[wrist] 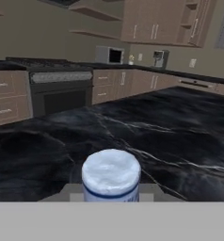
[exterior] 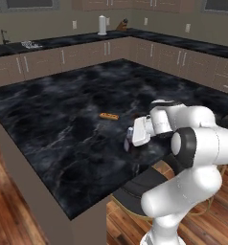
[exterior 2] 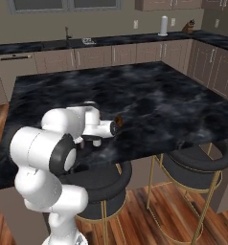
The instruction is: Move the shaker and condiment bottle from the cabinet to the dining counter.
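Dining counter worktop [exterior: 63, 110] is wide black marble with lots of bare slab from 9 to 12 o'clock; its near edge runs close under the arm, so lower straight down, not back toward 6. Gripper [exterior: 129, 141] is closed on the condiment bottle [wrist: 111, 176], just above the slab. Judged step: placing; next, touch down upright and release. An orange stick [exterior: 108, 116] lies near at 11 o'clock.
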